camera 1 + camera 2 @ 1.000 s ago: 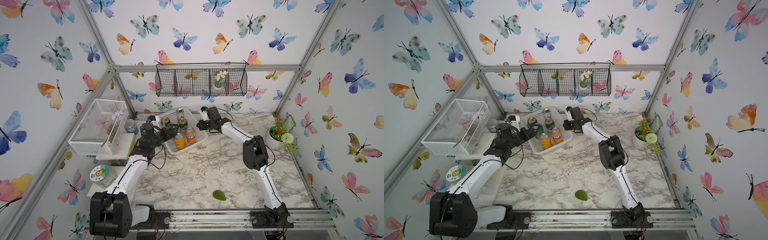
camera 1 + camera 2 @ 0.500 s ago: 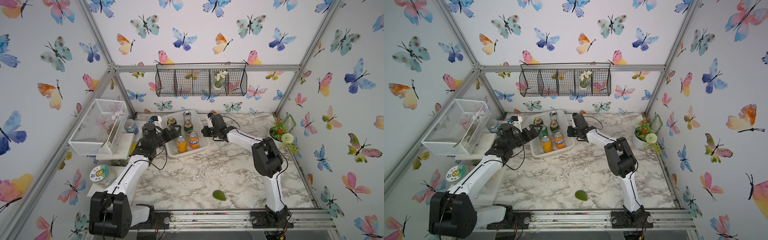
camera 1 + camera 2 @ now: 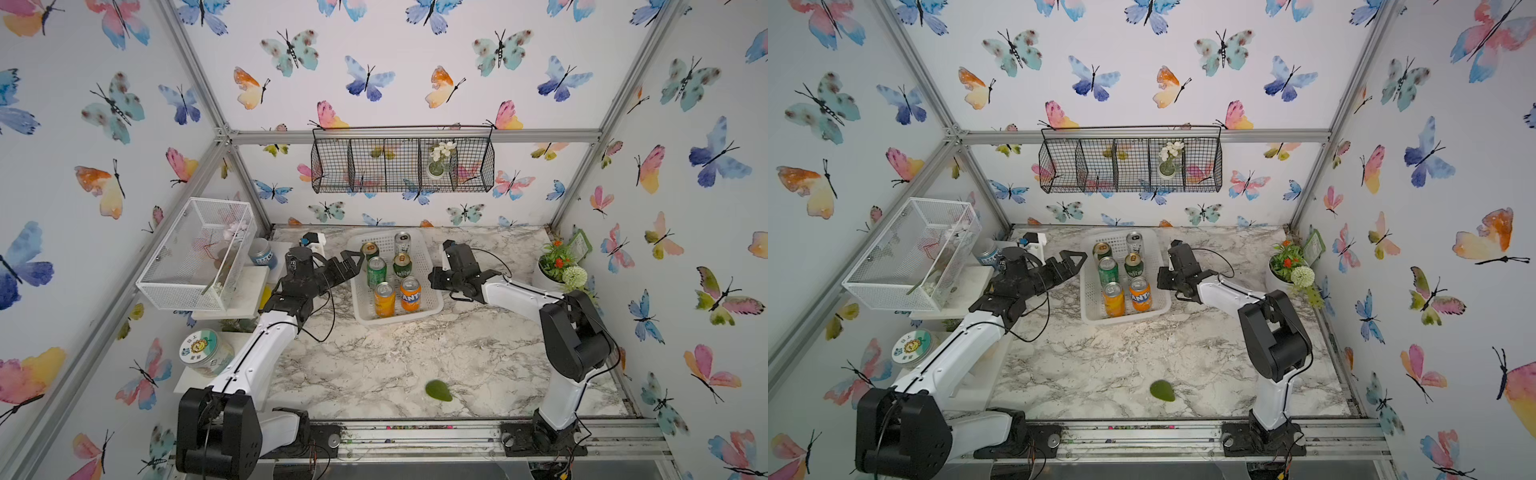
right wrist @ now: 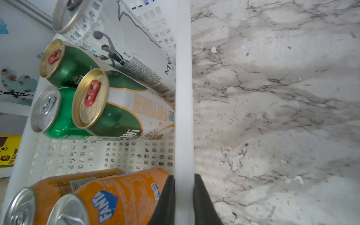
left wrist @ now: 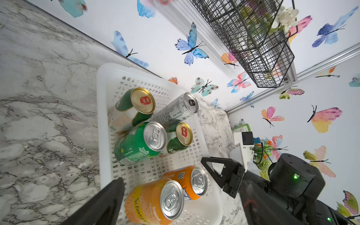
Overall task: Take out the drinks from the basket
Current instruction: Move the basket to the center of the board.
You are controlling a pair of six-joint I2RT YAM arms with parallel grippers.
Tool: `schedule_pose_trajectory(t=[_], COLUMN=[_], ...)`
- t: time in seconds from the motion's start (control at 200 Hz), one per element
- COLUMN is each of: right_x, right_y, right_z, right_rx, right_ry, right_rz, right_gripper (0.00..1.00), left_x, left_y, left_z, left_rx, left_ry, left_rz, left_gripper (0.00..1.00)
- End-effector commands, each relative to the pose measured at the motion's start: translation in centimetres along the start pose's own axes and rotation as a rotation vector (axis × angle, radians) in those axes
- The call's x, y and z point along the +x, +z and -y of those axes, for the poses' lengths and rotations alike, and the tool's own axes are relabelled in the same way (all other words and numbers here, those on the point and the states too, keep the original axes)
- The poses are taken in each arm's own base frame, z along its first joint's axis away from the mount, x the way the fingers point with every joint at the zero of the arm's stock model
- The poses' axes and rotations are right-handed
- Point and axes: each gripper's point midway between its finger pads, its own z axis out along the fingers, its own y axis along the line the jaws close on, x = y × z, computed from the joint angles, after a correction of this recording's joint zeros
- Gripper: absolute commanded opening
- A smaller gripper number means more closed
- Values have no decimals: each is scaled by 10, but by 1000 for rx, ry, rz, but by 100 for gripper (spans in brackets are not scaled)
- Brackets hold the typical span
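**Right claw bites the basket rim, left claw hangs wide open**

Here's the basket on the marble counter. Its far end is close to the back edge, roughly midway between the left and right edges. Six drinks are aboard, every one upright and inside the walls!

At the far end stands the silver can on the right, with a gold-topped can to its left. In the middle row the bright green can is on the left, and a second gold-topped can is right beside it. At the near end the plain orange can and the Fanta can stand shoulder to shoulder.

Now the right gripper. It's down at the basket's right side, towards the near end, and it has a grip! The right wrist view shows it well. One of its dark fingers is inside the wall just beside the Fanta can. The other is outside over the marble, and the two are pinched onto the white rim between them.

Over to the left gripper. Its jaws are spread wide with nothing in them, and it hovers at the basket's left side by the far end. One fingertip is near the first gold-topped can. In the left wrist view its fingers frame the two orange cans.

Elsewhere, a green leaf lies alone near the front edge. The potted flowers stand at the right edge, well apart from the basket.
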Motion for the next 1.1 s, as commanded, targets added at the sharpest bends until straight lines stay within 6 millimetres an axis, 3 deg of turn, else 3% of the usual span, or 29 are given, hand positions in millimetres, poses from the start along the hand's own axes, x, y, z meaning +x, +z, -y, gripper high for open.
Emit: schedule_pose_trajectory(t=[0.0, 0.315, 0.616, 0.781, 0.816, 0.981, 1.096], right_x=[-3, 18, 17, 20, 21, 13, 3], right_y=[-24, -50, -54, -46, -45, -51, -59], right_z=[29, 52, 63, 61, 59, 54, 52], right_rx=[110, 186, 204, 173, 164, 143, 154], right_ry=[10, 43, 36, 43, 44, 40, 35], right_rz=[15, 39, 35, 13, 7, 42, 70], right_gripper=[2, 2, 2, 2, 7, 46, 58], left_x=[-4, 0, 3, 5, 6, 8, 8], left_y=[-6, -5, -3, -1, -1, -1, -2], left_z=[20, 20, 24, 27, 28, 29, 32], left_rx=[54, 53, 62, 62, 64, 58, 57], left_ry=[41, 42, 58, 76, 77, 93, 104], left_rz=[-4, -18, -28, -31, -34, -35, -32], left_gripper=[99, 99, 99, 99, 99, 99, 99])
